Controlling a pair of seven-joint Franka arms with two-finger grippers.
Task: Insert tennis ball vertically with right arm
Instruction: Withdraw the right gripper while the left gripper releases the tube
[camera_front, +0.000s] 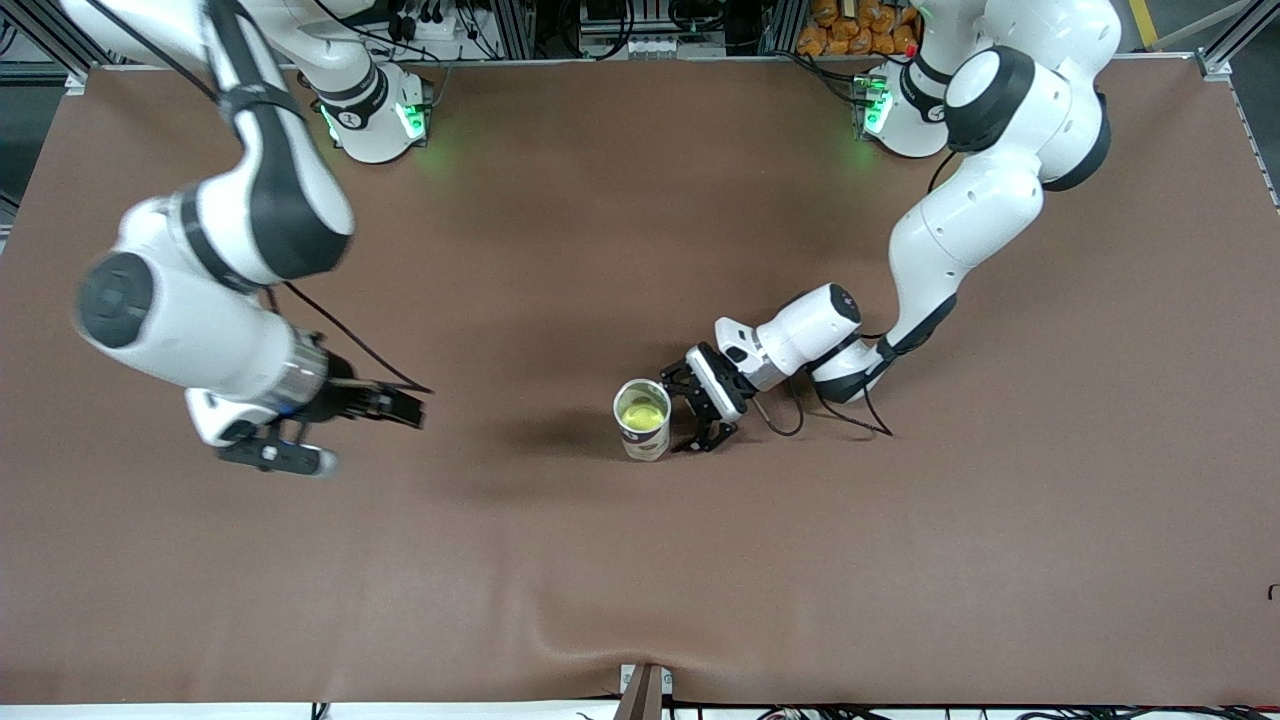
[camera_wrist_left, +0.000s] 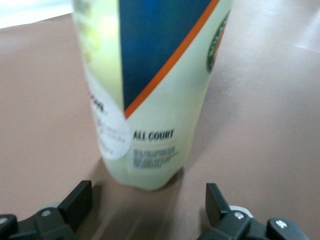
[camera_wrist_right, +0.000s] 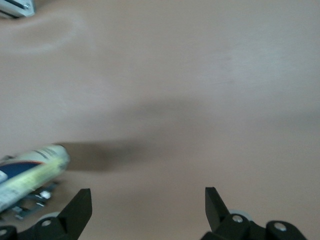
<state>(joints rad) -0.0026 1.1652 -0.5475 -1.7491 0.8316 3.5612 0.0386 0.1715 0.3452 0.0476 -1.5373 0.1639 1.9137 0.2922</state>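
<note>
Tennis ball (camera_front: 641, 408) sits inside an upright can (camera_front: 643, 422), its yellow-green top showing through the open mouth in the front view. The can stands on the brown table (camera_front: 640, 560), about midway between the two arms' bases. In the left wrist view the can's label (camera_wrist_left: 150, 90) shows blue with an orange stripe and the words "ALL COURT".

The left gripper (camera_front: 697, 410) is low at the table, just beside the can on the side toward the left arm's end. Its fingers (camera_wrist_left: 80, 200) are spread wide apart, with the can's base between them and bare table showing on each side, so they do not touch it.

The right gripper (camera_front: 420, 413) is up in the air over bare table toward the right arm's end, well apart from the can. Its fingers (camera_wrist_right: 80, 202) are spread and hold nothing. The can appears off to one edge of the right wrist view.
</note>
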